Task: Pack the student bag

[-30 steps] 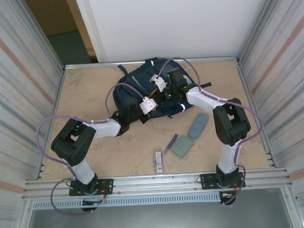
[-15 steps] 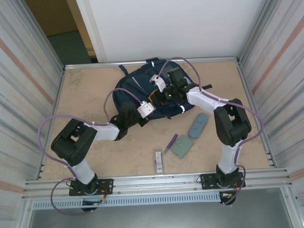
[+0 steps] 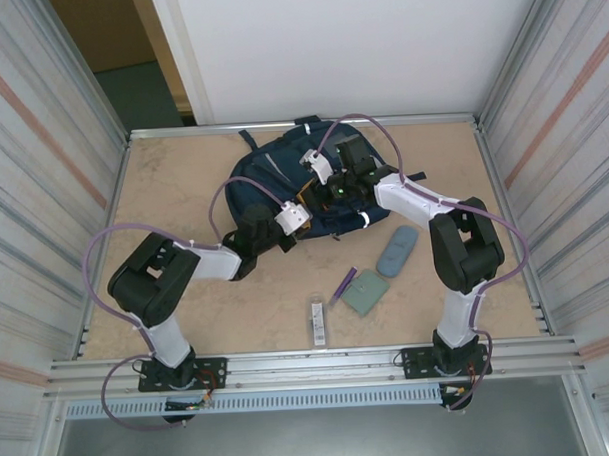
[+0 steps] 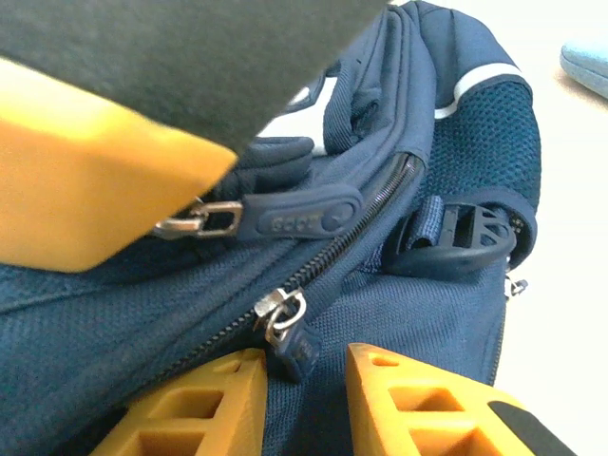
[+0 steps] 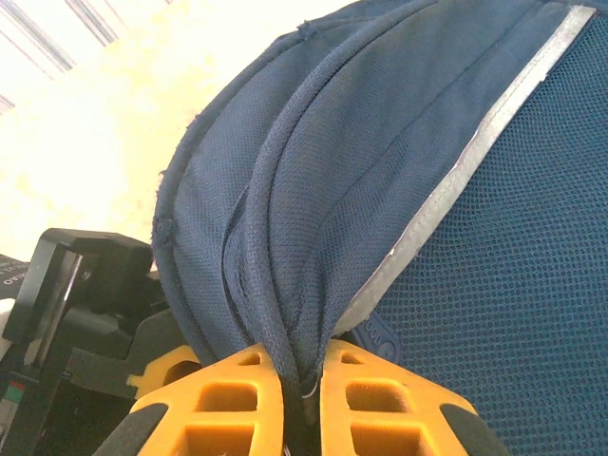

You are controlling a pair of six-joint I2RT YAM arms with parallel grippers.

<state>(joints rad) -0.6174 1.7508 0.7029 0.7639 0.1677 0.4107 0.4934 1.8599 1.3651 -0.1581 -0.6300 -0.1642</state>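
Currently the student bag [image 3: 268, 179] is being pinched shut in the right gripper [image 5: 300, 375]. Its zip pull [image 4: 283, 318] is being straddled by the narrowly parted left gripper [image 4: 304, 394]; centring before closing is being advised.

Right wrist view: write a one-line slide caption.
Right claw pinching a raised fold of the navy backpack.

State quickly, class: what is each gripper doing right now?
Left gripper: around the zip pull; grip cannot be told.
Right gripper: closed on a fold of the bag.
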